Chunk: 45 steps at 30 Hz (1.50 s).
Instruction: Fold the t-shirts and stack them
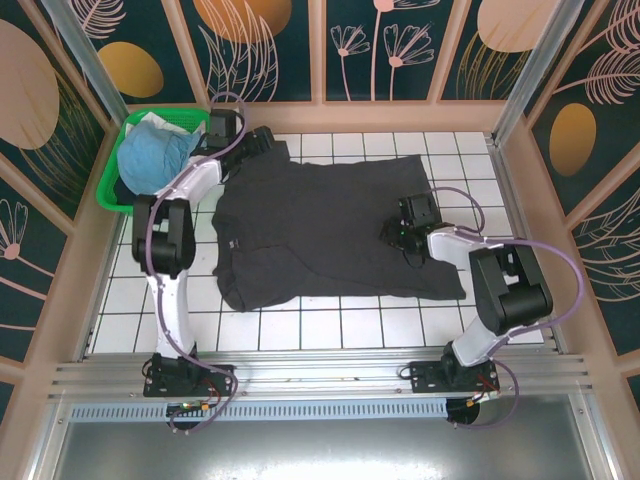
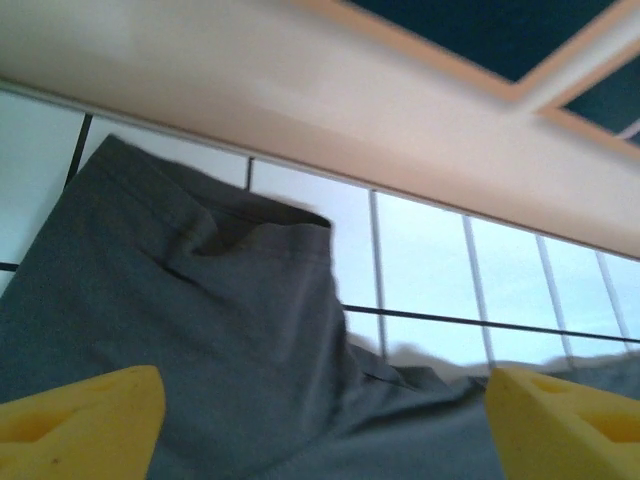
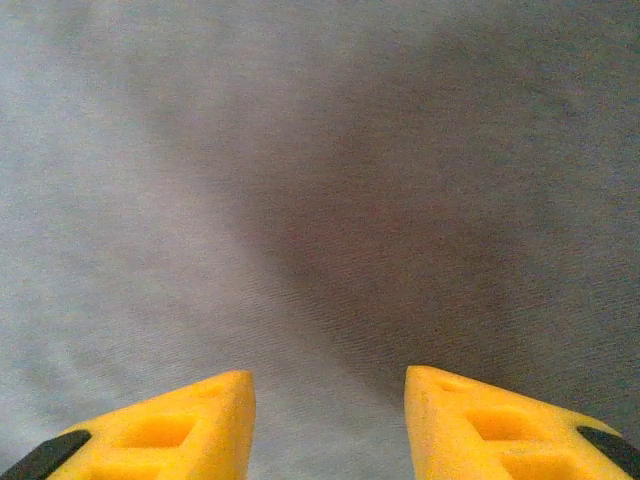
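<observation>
Spreading step, no fold yet: charcoal t-shirt (image 1: 330,225) lay flat on the table (image 1: 330,320) mid-frame, light blue t-shirt (image 1: 155,155) in the basket (image 1: 112,190) upper left; left pincer (image 2: 325,385) stood wide apart over a sleeve, right pincer (image 3: 330,385) part-open, empty; next move likely needed an edge pinch.

1. Charcoal t-shirt (image 1: 330,225): plain dark grey.
2. Blue t-shirt (image 1: 150,155): light blue.
3. Basket (image 1: 108,190): bright green.
4. Table (image 1: 330,325): white tiles with dark grid lines.
5. Walls (image 1: 270,40): dark teal, with orange ovals and pale leaf outlines.
6. Right gripper (image 3: 328,410): yellow fingertips (image 3: 480,420) with black edges.
</observation>
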Each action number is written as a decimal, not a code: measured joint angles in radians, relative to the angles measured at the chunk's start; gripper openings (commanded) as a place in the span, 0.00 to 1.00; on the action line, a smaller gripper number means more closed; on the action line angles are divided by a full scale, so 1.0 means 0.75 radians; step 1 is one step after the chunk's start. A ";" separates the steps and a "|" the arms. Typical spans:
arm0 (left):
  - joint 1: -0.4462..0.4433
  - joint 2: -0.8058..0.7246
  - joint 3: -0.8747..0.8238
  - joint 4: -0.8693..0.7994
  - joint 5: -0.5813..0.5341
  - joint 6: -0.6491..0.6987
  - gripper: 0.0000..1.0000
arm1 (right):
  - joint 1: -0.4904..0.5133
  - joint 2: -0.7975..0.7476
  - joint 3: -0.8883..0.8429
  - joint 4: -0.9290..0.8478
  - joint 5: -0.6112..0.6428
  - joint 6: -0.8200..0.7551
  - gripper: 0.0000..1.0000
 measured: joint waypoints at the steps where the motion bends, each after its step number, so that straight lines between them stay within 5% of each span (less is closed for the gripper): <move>1: -0.005 -0.046 -0.060 0.030 -0.004 0.005 0.80 | -0.020 0.020 0.000 0.002 0.004 -0.001 0.44; 7: -0.038 -0.067 -0.350 0.129 -0.007 0.008 0.79 | -0.141 0.051 0.019 0.052 -0.018 -0.001 0.46; 16: -0.053 0.094 -0.324 0.135 -0.046 0.022 0.80 | -0.231 0.135 0.255 -0.030 -0.039 -0.044 0.47; 23: -0.052 0.125 -0.294 0.139 -0.078 0.038 0.81 | -0.257 0.373 0.817 -0.144 0.126 -0.203 0.47; 35: 0.011 0.217 -0.150 0.112 -0.087 0.057 0.81 | -0.297 1.301 2.001 -0.633 0.376 -0.368 0.40; 45: 0.064 0.291 -0.008 0.041 -0.080 0.056 0.82 | -0.398 1.299 2.025 -0.775 0.414 -0.311 0.35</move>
